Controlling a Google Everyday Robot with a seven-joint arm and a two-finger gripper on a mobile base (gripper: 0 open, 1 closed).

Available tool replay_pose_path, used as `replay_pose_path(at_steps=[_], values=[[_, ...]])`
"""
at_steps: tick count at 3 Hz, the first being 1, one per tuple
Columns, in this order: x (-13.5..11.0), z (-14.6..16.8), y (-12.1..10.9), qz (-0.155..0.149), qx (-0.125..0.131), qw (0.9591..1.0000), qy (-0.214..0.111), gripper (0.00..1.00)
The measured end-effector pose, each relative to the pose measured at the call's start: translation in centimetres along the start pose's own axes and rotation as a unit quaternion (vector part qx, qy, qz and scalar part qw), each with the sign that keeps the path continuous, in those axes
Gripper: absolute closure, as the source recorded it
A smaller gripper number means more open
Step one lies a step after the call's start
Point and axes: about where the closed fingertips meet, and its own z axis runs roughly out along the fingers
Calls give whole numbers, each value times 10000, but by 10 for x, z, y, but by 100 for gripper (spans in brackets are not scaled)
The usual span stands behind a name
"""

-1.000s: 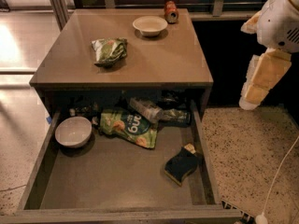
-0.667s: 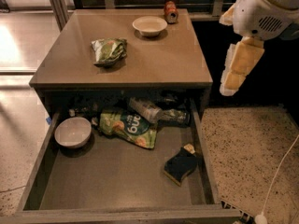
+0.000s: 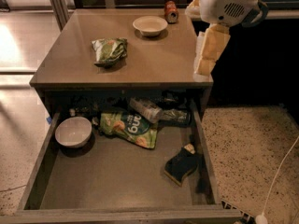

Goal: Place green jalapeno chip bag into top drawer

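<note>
Small shiny dark green jalapeno chip bag point(image 3: 110, 51) lies on brown bench point(image 3: 159, 57) top, left of centre. Wide grey wooden top drawer point(image 3: 117, 183) stands pulled open below, holding white bowl point(image 3: 73, 131), bright green pouch point(image 3: 128, 127), dark sponge point(image 3: 181, 165). Pale yellow gripper point(image 3: 204, 68) hangs over bench's right edge, well apart from bag; it is open.

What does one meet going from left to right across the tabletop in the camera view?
green jalapeno chip bag → white bowl → red can → gripper, hanging over the right edge of the table.
</note>
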Motion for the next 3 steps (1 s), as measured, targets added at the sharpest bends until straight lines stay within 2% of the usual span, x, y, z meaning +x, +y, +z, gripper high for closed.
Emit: replay_pose_path(at_steps=[1,2,3], values=[[1,3,-1,35,33,10000,-4,0],[-8,24,-27,-11,28,9998,-179,0],[-24,51,-57,-120,-89,9992,-378,0]])
